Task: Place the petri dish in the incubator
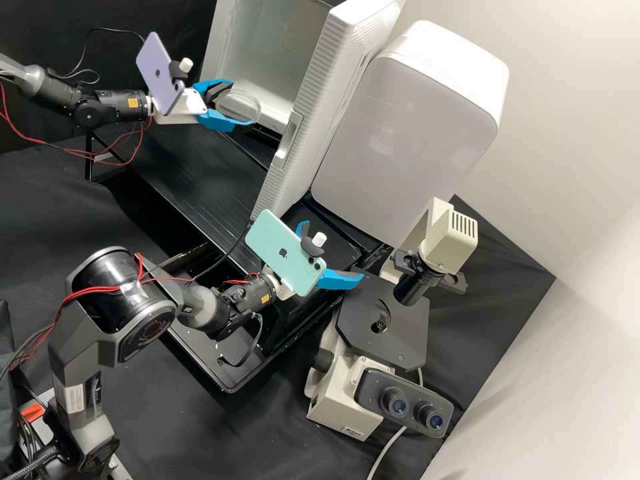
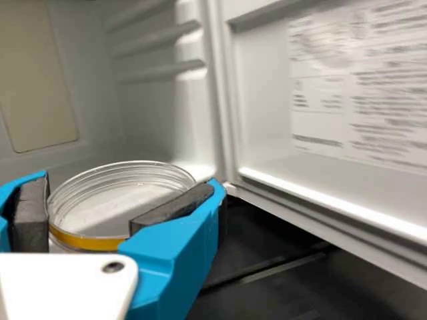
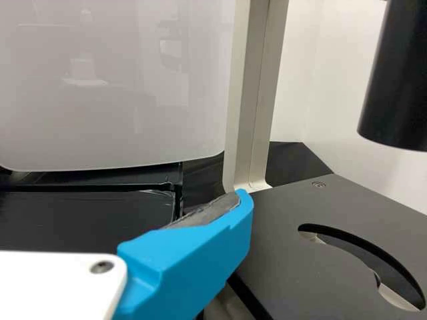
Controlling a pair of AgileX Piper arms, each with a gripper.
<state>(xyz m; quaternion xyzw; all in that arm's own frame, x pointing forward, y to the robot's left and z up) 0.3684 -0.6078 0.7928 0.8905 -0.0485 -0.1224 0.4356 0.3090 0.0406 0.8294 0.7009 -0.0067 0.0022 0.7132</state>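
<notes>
The left hand [image 1: 228, 107] pinches the petri dish [image 2: 123, 200] between its two blue fingers [image 2: 175, 230], the pads pressed against opposite sides of the clear rim (a yellow band shows low on its wall). Dish and hand sit at the mouth of the open incubator [image 1: 263, 50], just beside its door [image 1: 327, 100]. The right hand [image 1: 337, 267] hangs spread and empty beside the microscope [image 1: 380, 333] stage, above the desk [image 1: 200, 180].

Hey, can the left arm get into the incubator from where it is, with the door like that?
Probably yes. The incubator door stands swung open, and the left gripper, shut on the petri dish, is at the opening with nothing visible between it and the white chamber floor.
</notes>
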